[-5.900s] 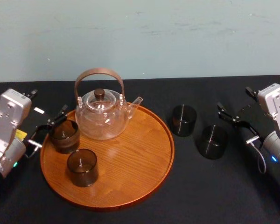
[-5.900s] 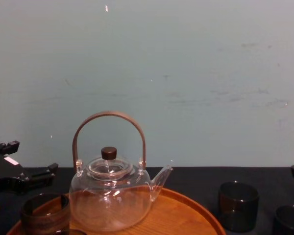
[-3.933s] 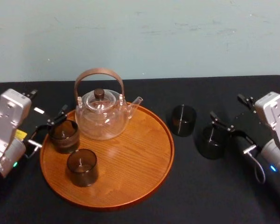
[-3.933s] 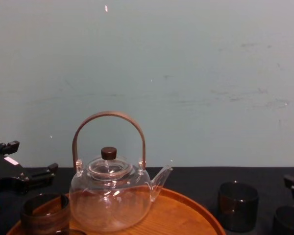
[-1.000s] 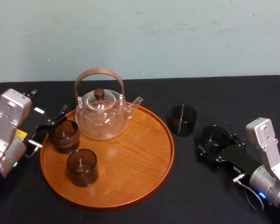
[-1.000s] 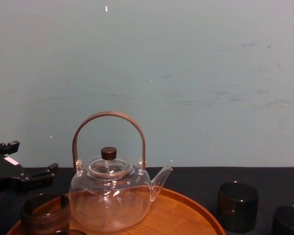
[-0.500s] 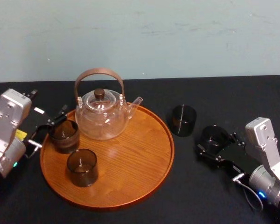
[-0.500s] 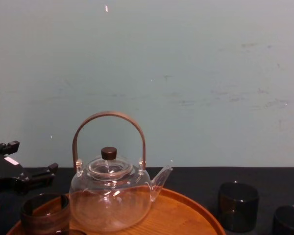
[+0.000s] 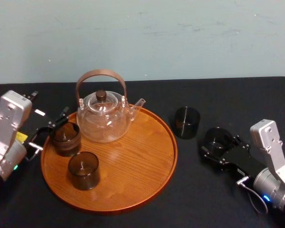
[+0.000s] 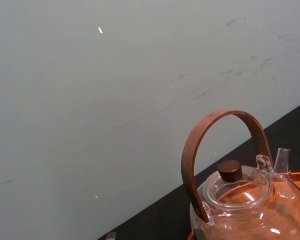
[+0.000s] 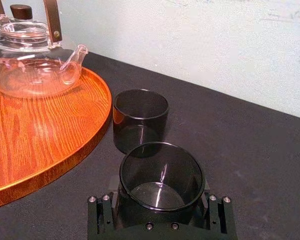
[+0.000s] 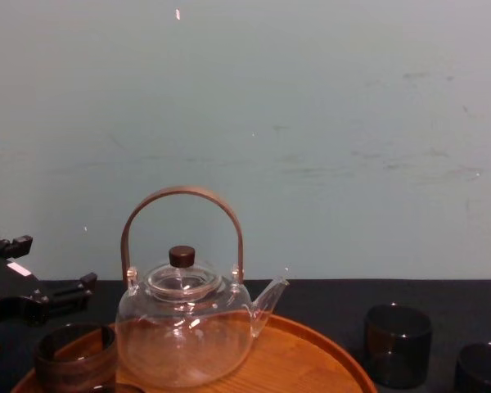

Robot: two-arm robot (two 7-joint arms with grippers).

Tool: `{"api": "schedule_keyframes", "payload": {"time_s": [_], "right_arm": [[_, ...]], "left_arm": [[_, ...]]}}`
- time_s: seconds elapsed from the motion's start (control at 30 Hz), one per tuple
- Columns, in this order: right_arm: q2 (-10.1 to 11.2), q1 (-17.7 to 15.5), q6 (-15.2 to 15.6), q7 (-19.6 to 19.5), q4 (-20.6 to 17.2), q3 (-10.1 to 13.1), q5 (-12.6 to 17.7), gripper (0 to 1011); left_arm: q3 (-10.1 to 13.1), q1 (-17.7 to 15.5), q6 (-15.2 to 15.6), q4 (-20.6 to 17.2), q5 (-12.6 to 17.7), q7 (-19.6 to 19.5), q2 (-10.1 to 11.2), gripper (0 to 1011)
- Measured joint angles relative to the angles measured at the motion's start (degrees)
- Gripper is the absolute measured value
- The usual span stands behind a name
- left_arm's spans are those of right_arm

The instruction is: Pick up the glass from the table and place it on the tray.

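Your R gripper brackets the dark glass on the table, right of the tray; can't tell if it's clamped. L gripper sits spread wide at tray's left edge.

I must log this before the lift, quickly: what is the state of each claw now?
Left claw: open, holding nothing, beside the tray.
Right claw: open around the dark glass, which stands on the table.
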Motion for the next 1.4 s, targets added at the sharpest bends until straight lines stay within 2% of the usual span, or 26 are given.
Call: {"api": "schedule_keyframes", "payload": {"time_s": [1.4], "right_arm": [[0.0, 0.0, 0.1, 0.0, 0.0, 0.0, 0.1, 917]], "left_arm": [[0.0, 0.0, 0.0, 0.0, 0.0, 0.0, 0.0, 1001]]}}
